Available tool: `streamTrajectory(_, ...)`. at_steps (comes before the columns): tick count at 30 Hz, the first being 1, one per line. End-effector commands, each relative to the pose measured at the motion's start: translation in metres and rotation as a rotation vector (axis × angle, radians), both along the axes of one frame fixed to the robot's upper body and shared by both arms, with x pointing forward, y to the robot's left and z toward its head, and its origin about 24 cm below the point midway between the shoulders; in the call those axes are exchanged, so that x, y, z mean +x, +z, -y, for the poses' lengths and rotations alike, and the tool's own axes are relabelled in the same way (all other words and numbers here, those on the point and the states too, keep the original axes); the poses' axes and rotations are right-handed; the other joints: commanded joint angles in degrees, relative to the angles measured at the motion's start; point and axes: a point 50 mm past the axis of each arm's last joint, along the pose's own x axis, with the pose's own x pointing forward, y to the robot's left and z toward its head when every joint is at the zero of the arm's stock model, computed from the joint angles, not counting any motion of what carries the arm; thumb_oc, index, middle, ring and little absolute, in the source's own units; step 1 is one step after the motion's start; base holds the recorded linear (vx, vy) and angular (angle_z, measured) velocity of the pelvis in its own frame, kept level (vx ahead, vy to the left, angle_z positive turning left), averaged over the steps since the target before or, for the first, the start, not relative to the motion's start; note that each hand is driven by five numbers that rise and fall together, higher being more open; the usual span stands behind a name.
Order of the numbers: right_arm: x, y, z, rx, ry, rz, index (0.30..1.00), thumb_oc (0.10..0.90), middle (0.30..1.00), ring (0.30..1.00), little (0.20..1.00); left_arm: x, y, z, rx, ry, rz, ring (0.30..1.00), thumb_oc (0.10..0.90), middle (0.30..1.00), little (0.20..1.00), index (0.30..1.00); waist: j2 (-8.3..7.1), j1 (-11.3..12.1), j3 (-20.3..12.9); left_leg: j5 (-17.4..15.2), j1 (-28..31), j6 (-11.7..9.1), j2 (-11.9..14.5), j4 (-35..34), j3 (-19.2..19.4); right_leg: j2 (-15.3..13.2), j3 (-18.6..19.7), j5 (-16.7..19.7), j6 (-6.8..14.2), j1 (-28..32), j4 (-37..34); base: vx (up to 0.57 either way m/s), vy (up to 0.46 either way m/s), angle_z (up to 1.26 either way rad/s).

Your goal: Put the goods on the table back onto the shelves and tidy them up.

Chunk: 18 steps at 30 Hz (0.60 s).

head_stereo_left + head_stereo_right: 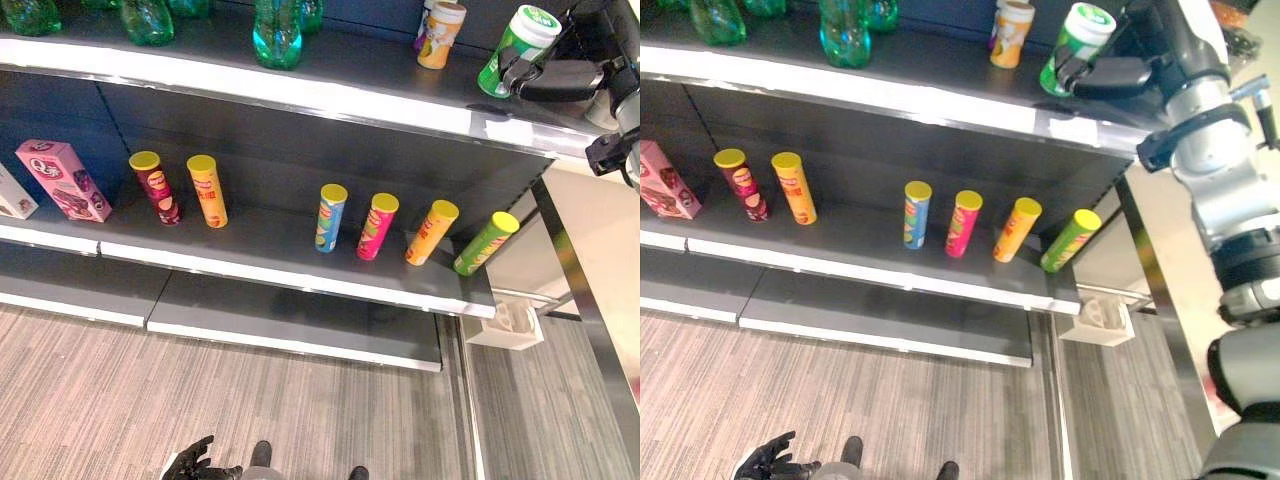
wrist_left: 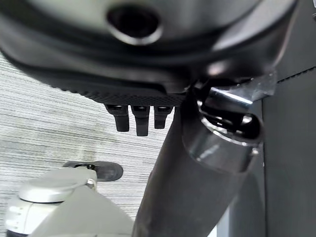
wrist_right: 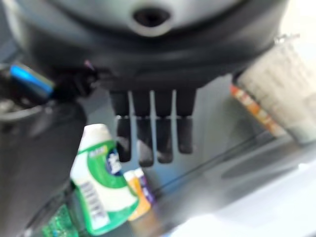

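The right arm (image 1: 1200, 150) is built of silver-grey rounded segments with black collars and dark joints between them. Its right hand (image 1: 1110, 75) is black and blocky; the fingers (image 3: 148, 133) are flat dark bars in a row under a glossy dark housing. The left hand (image 1: 195, 462) is black too, its short fingers (image 2: 140, 118) ribbed beneath a textured edge.

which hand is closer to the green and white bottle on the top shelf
Right. The right hand is up at the top shelf, right beside the green and white bottle, fingers closed. The left hand hangs low near the floor, far below it.
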Motion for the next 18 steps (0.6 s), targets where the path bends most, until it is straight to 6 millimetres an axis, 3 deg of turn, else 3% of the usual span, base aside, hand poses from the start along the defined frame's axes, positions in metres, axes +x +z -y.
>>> streamTrajectory(1, -0.016, 0.073, -0.013, -0.032, -0.001, 0.240, 0.300, 0.400, 0.300, 0.300, 0.300, 0.015, 0.015, -0.022, 0.084, -0.034, 0.062, 0.900, 0.800, 0.900, 0.900, 0.900, -2.26, 1.77, -4.62, -5.14, 0.51, -1.88, 0.10, 0.16, 0.14, -2.18, -0.19, -4.82, 4.39, 2.74, 0.41, 0.03, -0.033, 0.25)
streamTrajectory(8, -0.008, 0.069, -0.006, -0.011, -0.065, 0.214, 0.300, 0.400, 0.300, 0.300, 0.300, 0.022, 0.015, -0.018, 0.079, -0.044, 0.079, 0.900, 0.800, 0.900, 0.900, 0.900, -2.25, 2.66, -4.47, -4.59, -0.47, -2.56, 0.36, 0.16, -1.30, -1.85, -2.38, -5.38, 4.08, 3.33, 0.41, 0.02, -0.031, 0.16)
streamTrajectory(18, -0.004, 0.067, -0.011, -0.018, -0.061, 0.206, 0.300, 0.400, 0.300, 0.300, 0.300, 0.024, 0.015, -0.018, 0.090, -0.049, 0.076, 0.900, 0.800, 0.900, 0.900, 0.900, -2.56, 3.10, -4.23, -4.69, -1.04, -2.60, 0.13, 0.16, -2.11, -2.02, -3.97, -5.54, 4.05, 3.49, 0.41, 0.01, 0.000, 0.13)
